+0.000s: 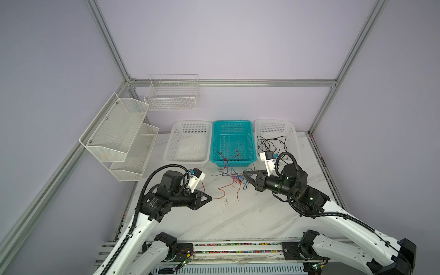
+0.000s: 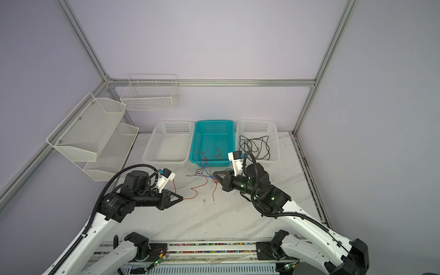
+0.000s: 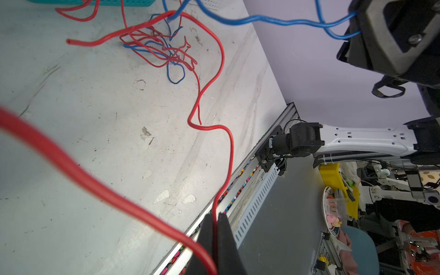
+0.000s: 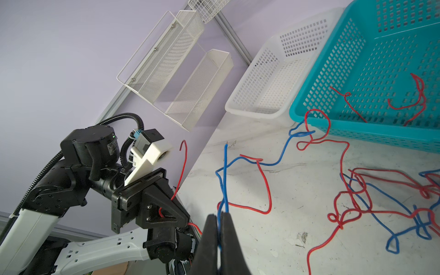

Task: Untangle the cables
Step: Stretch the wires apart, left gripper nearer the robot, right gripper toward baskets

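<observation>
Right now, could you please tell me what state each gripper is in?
The left gripper is closed, holding a red cable.
The right gripper is closed, holding a blue cable.

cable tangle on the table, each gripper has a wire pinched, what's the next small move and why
Probably ease the two grippers slowly apart. The left gripper is shut on a red cable and the right gripper on a blue cable, and both strands run slack into the tangle between them on the table. A gentle pull should show where they cross.
</observation>
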You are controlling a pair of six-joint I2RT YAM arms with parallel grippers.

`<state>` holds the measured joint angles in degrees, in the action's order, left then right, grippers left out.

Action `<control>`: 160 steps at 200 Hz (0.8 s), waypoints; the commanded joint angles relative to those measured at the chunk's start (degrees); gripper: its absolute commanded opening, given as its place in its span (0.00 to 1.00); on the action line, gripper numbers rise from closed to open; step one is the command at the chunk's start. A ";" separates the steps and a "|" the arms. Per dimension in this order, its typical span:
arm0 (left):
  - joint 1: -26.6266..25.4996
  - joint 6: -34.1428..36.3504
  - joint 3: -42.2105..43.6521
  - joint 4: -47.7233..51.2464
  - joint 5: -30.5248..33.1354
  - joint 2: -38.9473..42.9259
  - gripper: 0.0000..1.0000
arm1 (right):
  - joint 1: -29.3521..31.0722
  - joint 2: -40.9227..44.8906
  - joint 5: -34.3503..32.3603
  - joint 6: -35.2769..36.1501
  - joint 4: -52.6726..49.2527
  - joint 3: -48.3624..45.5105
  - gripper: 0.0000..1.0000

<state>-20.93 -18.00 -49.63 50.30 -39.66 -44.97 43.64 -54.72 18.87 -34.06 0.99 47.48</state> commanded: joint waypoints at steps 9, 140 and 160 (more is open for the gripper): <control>0.36 2.02 -7.84 -1.61 -3.54 4.83 0.00 | -1.88 0.74 -7.90 -2.22 1.27 1.52 0.00; 0.27 0.91 -17.70 -1.28 -7.43 8.06 0.00 | -14.06 2.14 -0.33 -7.95 2.49 -5.71 0.00; 0.27 0.78 -17.84 -2.44 -1.61 6.24 0.00 | -14.04 6.47 3.31 -6.22 3.87 -6.95 0.00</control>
<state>-20.75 -17.80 -62.98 49.45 -47.09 -36.45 29.87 -53.54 17.65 -41.93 1.89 41.71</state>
